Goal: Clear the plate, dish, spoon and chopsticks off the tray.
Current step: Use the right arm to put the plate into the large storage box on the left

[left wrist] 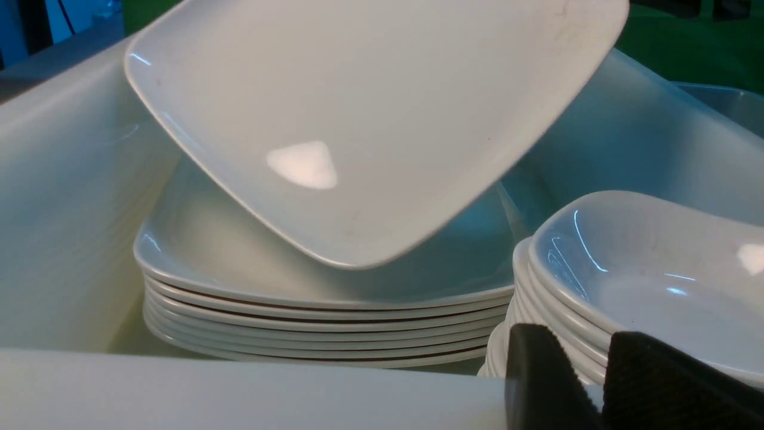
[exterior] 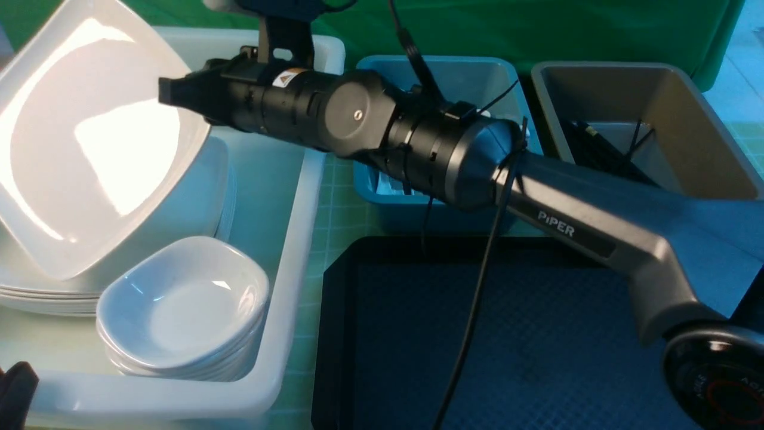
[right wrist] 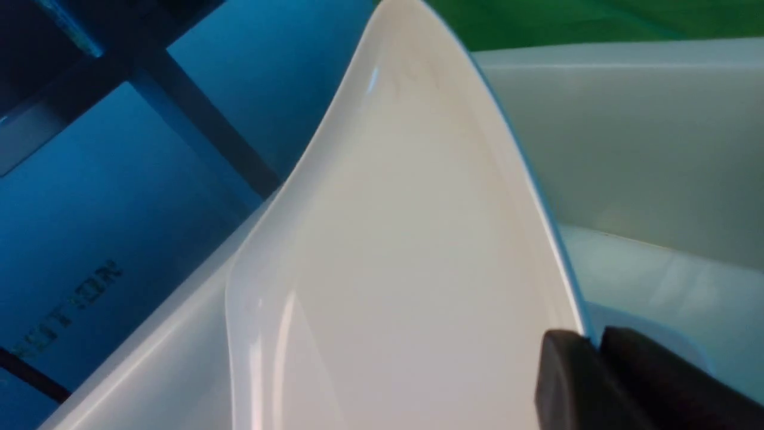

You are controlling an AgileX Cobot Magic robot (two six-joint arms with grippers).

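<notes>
The large white square plate hangs tilted over a stack of like plates in the white bin. My right gripper is shut on the plate's right corner; in the right wrist view its fingertips pinch the plate's rim. A stack of small white dishes sits in the same bin. My left gripper hovers at the bin's near wall beside the dishes, its jaws apart and holding nothing. The black tray lies bare at front centre. Thin black chopsticks lie in the grey bin. The spoon is out of view.
A teal bin stands behind the tray, partly hidden by my right arm, which stretches across from the right over the tray's back edge. A green cloth hangs at the back. A cable dangles from the arm over the tray.
</notes>
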